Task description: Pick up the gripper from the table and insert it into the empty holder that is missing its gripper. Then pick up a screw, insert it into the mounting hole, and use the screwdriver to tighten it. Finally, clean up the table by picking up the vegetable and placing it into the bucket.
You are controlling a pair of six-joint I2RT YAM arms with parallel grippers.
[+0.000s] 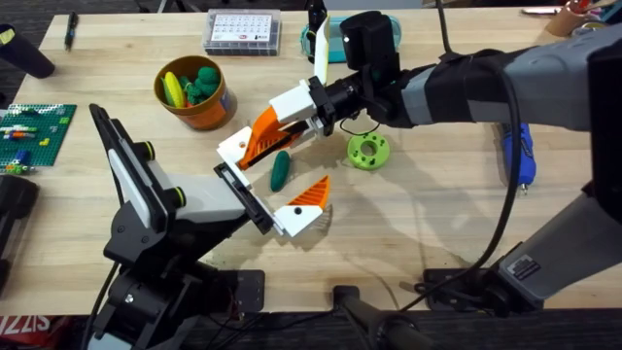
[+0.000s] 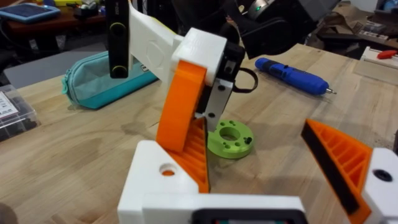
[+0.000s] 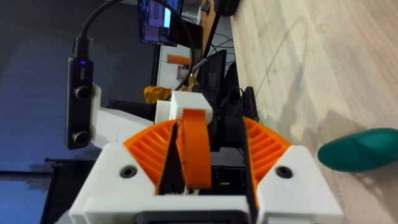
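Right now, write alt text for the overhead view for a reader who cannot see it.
Two robot arms meet over the middle of a wooden table, the right gripper part open and empty beside the left arm's orange-and-white gripper. A green toy vegetable lies between them, an orange bucket beyond and a blue screwdriver to the right.

No legible text except a few white letters on red at the overhead view's bottom left; printed grid sheet in clear plastic box (image 1: 242, 30) at desk's far edge unreadable.

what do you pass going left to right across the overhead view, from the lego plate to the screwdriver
lego plate → orange bucket → green toy vegetable → light green ring → blue screwdriver
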